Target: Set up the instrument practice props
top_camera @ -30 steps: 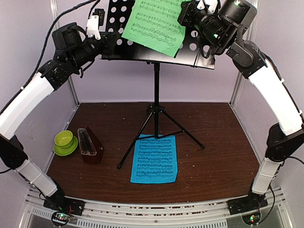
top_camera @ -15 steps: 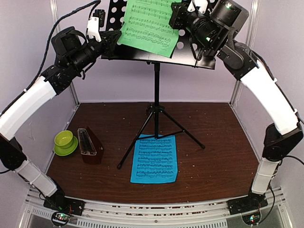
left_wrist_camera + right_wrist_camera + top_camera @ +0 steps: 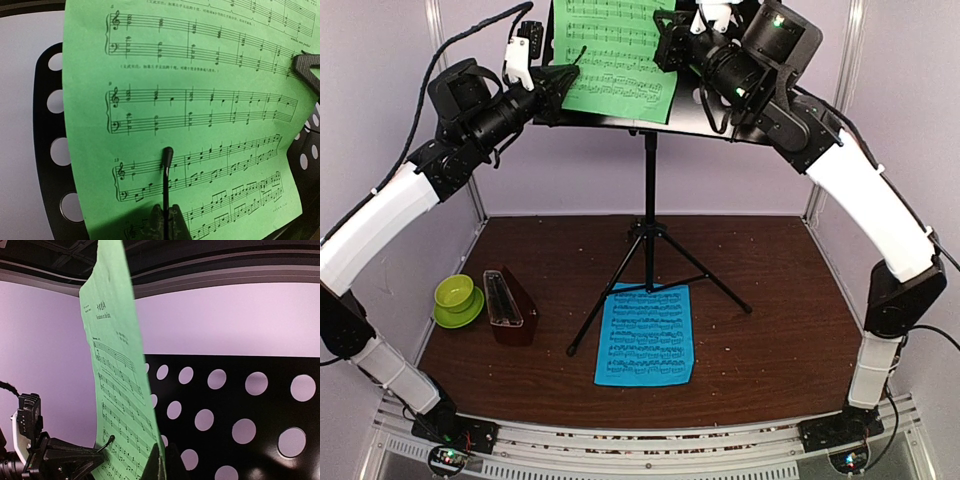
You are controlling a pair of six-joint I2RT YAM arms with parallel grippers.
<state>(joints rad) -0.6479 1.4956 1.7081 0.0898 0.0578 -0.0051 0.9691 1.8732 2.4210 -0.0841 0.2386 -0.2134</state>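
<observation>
At the top of the black perforated music stand (image 3: 648, 190), we see the green sheet (image 3: 615, 60) of printed music upright in front of the holed desk. Its far edge stands away from the plate, and we cannot tell whether its lower edge rests on the ledge. The right claw (image 3: 161, 465) is clenched on the sheet's right edge, pinching the paper between its tips. The left claw (image 3: 165, 225) is at the sheet's lower left, clamped shut on a thin black rod (image 3: 166, 180) that rises from between its tips across the printed staves. Down on the brown bench (image 3: 770, 350), the blue sheet (image 3: 645, 335) lies flat between the tripod's front legs. The dark metronome (image 3: 510, 308) stands well to its left, just beside a lime cup and saucer (image 3: 456, 300).
</observation>
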